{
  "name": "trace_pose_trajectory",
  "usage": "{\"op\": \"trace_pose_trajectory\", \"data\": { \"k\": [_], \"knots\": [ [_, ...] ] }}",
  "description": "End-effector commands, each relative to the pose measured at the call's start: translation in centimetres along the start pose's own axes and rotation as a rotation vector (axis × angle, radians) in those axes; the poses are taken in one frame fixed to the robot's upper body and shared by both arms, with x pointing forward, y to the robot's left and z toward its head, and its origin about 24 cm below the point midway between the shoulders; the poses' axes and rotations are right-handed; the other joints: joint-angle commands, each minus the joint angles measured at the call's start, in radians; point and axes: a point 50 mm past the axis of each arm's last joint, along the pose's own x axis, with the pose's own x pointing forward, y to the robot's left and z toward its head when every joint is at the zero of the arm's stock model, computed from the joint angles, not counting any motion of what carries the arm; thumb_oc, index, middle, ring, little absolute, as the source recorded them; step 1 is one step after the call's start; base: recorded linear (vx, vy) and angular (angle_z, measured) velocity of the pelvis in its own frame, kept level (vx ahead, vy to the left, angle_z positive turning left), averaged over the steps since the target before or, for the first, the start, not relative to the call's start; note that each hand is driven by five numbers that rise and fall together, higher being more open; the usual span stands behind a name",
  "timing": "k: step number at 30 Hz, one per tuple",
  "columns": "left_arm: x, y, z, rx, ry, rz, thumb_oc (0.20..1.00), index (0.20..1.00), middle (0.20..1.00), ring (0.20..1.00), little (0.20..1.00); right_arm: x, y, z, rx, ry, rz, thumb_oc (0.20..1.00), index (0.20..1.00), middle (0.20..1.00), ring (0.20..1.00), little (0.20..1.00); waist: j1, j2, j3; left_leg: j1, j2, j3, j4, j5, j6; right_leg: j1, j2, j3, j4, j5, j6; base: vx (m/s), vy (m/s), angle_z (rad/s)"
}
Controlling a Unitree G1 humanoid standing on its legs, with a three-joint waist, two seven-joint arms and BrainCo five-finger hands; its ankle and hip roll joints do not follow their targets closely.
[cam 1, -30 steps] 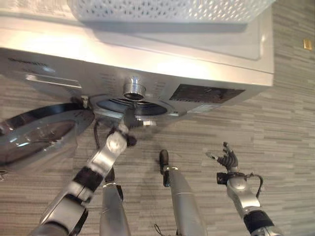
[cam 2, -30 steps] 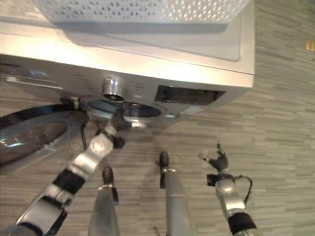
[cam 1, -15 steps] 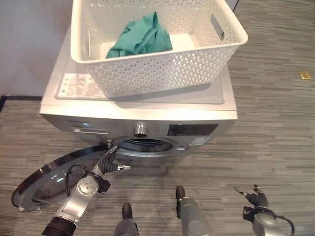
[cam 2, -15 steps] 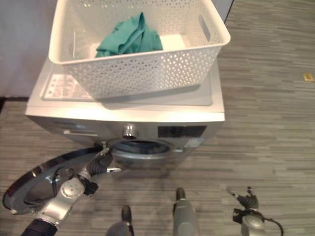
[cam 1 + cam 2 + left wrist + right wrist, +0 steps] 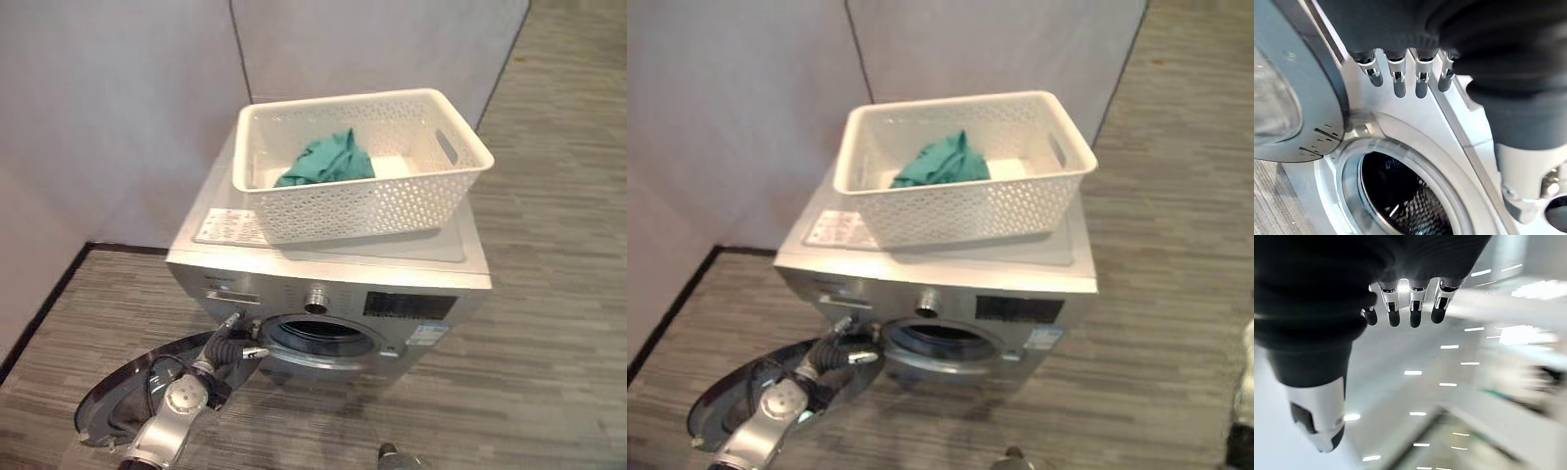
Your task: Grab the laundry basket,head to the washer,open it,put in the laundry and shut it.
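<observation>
1. The white laundry basket (image 5: 362,162) stood on top of the silver washer (image 5: 323,269), in the upper centre of the frame.
2. A teal garment (image 5: 328,162) lay inside the basket.
3. The washer door (image 5: 137,397) hung open at lower left, exposing the drum opening (image 5: 323,338).
4. The left hand (image 5: 227,345) was beside the opening's left rim, fingers (image 5: 1396,78) relaxed, holding nothing.
5. The right hand (image 5: 1317,318) showed relaxed, empty fingers (image 5: 1413,308) in its wrist view.

Grey wood-grain plank floor (image 5: 549,323) runs across the near and right side of the scene. Plain pale grey wall panels (image 5: 118,117) stand behind, meeting at a dark vertical seam (image 5: 239,49). A dark baseboard strip (image 5: 44,304) edges the floor at the left wall.
</observation>
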Motion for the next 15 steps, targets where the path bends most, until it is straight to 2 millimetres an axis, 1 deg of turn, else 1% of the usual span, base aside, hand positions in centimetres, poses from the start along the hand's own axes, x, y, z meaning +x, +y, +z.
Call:
{"op": "trace_pose_trajectory", "data": {
  "k": [1, 2, 3, 4, 5, 6, 7, 8, 10, 11, 12, 13, 14, 15],
  "knots": [
    [0.5, 2.7, 2.3, 0.135, -0.111, 0.025, 1.0, 1.0, 1.0, 1.0, 1.0, 4.3, -0.2, 5.2, 0.012, -0.28, 0.006, 1.0, 1.0, 1.0, 1.0, 1.0, 0.048, -0.097, -0.01, -0.044, -0.024, -0.044, -0.033, -0.002, 0.082, 0.014, -0.062, -0.059, 0.118, -0.011, 0.041, -0.03, -0.019, 0.28],
    [0.5, 2.5, 2.3, 0.145, -0.113, 0.013, 1.0, 1.0, 1.0, 1.0, 1.0, 5.4, 0.5, 6.2, 0.02, -0.312, 0.046, 1.0, 1.0, 1.0, 1.0, 1.0, 0.061, -0.105, -0.009, -0.045, -0.026, -0.052, -0.033, -0.001, 0.081, 0.02, -0.065, -0.067, 0.117, -0.013, 0.04, -0.03, -0.006, 0.28],
    [0.5, 2.6, 2.3, 0.142, -0.113, 0.015, 1.0, 1.0, 1.0, 1.0, 1.0, 5.5, 0.6, 6.3, 0.023, -0.315, 0.047, 1.0, 1.0, 1.0, 1.0, 1.0, 0.058, -0.103, -0.009, -0.047, -0.026, -0.053, -0.033, 0.0, 0.082, 0.02, -0.066, -0.067, 0.116, -0.011, 0.04, -0.01, -0.018, 0.36],
    [0.5, 2.6, 2.4, 0.152, -0.119, -0.003, 1.0, 1.0, 1.0, 1.0, 1.0, 7.3, 2.4, 7.9, 0.087, -0.326, 0.145, 1.0, 1.0, 1.0, 1.0, 1.0, 0.091, -0.132, -0.007, -0.053, -0.028, -0.067, -0.033, 0.004, 0.079, 0.031, -0.069, -0.085, 0.11, -0.009, 0.037, -0.01, -0.024, 0.27],
    [0.5, 2.5, 2.5, 0.157, -0.12, -0.016, 1.0, 1.0, 1.0, 1.0, 1.0, 8.1, 3.0, 8.0, 0.097, -0.297, 0.182, 1.0, 1.0, 1.0, 1.0, 1.0, 0.11, -0.149, -0.007, -0.055, -0.028, -0.073, -0.033, 0.001, 0.077, 0.037, -0.068, -0.092, 0.107, -0.013, 0.036, -0.03, -0.017, 0.21],
    [0.6, 2.5, 2.6, 0.148, -0.124, -0.017, 1.0, 1.0, 1.0, 1.0, 1.0, 9.1, 4.1, 8.4, 0.112, -0.28, 0.223, 1.0, 1.0, 1.0, 1.0, 1.0, 0.114, -0.156, -0.005, -0.064, -0.031, -0.079, -0.033, 0.01, 0.078, 0.039, -0.07, -0.099, 0.097, -0.005, 0.034, 0.0, -0.015, 0.09],
    [0.6, 2.6, 2.7, 0.149, -0.126, -0.023, 1.0, 1.0, 1.0, 1.0, 1.0, 9.6, 5.0, 8.5, 0.126, -0.246, 0.279, 1.0, 1.0, 1.0, 1.0, 1.0, 0.136, -0.175, -0.002, -0.066, -0.031, -0.085, -0.033, 0.008, 0.076, 0.047, -0.069, -0.108, 0.096, -0.006, 0.033, -0.01, -0.002, 0.11],
    [0.7, 2.8, 2.8, 0.14, -0.127, -0.022, 1.0, 1.0, 1.0, 1.0, 1.0, 10.3, 6.3, 8.9, 0.136, -0.222, 0.344, 1.0, 1.0, 1.0, 1.0, 1.0, 0.148, -0.186, 0.003, -0.073, -0.031, -0.093, -0.032, 0.012, 0.075, 0.052, -0.069, -0.117, 0.09, -0.005, 0.032, 0.0, -0.012, 0.21],
    [0.8, 3.1, 3.0, 0.125, -0.132, -0.027, 1.0, 1.0, 1.0, 1.0, 1.0, 11.4, 8.1, 9.8, 0.155, -0.178, 0.42, 1.0, 1.0, 1.0, 1.0, 1.0, 0.162, -0.198, 0.012, -0.091, -0.035, -0.109, -0.03, 0.019, 0.075, 0.057, -0.071, -0.136, 0.083, 0.002, 0.03, -0.03, 0.001, 0.27],
    [0.8, 3.0, 3.1, 0.12, -0.135, -0.024, 1.0, 1.0, 1.0, 1.0, 1.0, 11.6, 8.1, 10.1, 0.156, -0.185, 0.421, 1.0, 1.0, 1.0, 1.0, 1.0, 0.157, -0.193, 0.012, -0.095, -0.037, -0.111, -0.031, 0.025, 0.076, 0.056, -0.072, -0.138, 0.079, 0.008, 0.03, -0.03, 0.007, 0.28],
    [1.0, 3.1, 3.3, 0.114, -0.137, -0.036, 1.0, 1.0, 1.0, 1.0, 1.0, 12.0, 9.8, 10.1, 0.116, -0.134, 0.528, 1.0, 1.0, 1.0, 1.0, 1.0, 0.175, -0.21, 0.022, -0.113, -0.04, -0.131, -0.026, 0.027, 0.074, 0.062, -0.073, -0.157, 0.077, 0.008, 0.028, -0.01, 0.019, 0.29],
    [1.0, 3.0, 3.4, 0.113, -0.136, -0.05, 1.0, 1.0, 1.0, 1.0, 1.0, 12.2, 10.6, 10.0, 0.095, -0.103, 0.579, 1.0, 1.0, 1.0, 1.0, 1.0, 0.181, -0.215, 0.025, -0.121, -0.043, -0.138, -0.025, 0.028, 0.073, 0.065, -0.072, -0.169, 0.072, 0.009, 0.025, 0.01, 0.01, 0.35],
    [1.1, 3.0, 3.4, 0.107, -0.138, -0.048, 1.0, 1.0, 1.0, 1.0, 1.0, 12.3, 10.6, 10.3, 0.095, -0.11, 0.58, 1.0, 1.0, 1.0, 1.0, 1.0, 0.177, -0.209, 0.026, -0.122, -0.043, -0.139, -0.025, 0.028, 0.073, 0.065, -0.073, -0.17, 0.072, 0.008, 0.025, 0.01, 0.012, 0.39],
    [1.1, 2.9, 3.4, 0.109, -0.136, -0.06, 1.0, 1.0, 1.0, 1.0, 1.0, 12.6, 11.2, 10.4, 0.079, -0.087, 0.618, 1.0, 1.0, 1.0, 1.0, 1.0, 0.183, -0.215, 0.032, -0.13, -0.046, -0.15, -0.024, 0.032, 0.072, 0.071, -0.073, -0.184, 0.065, 0.012, 0.024, 0.01, 0.006, 0.36]
  ]
}}
